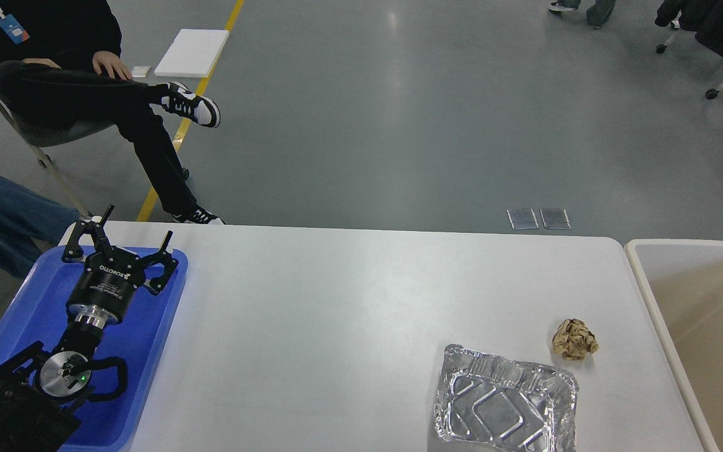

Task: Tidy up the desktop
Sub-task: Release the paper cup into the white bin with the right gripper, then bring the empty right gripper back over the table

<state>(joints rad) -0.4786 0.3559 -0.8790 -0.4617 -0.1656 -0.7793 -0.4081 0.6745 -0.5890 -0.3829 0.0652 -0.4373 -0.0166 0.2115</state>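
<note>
The white desktop (336, 314) fills the lower middle of the head view. On it, at the front right, lie a crumpled brown paper ball (575, 339) and an empty foil tray (504, 408) just left of and nearer than the ball. My left gripper (138, 223) is open and empty, held over the far end of the blue tray (148, 351) at the left, far from both items. My right gripper is out of view.
A beige bin with a white rim (663, 314) stands against the desktop's right edge. A seated person (85, 94) and another's legs (10, 220) are beyond the far left corner. The grey floor lies behind.
</note>
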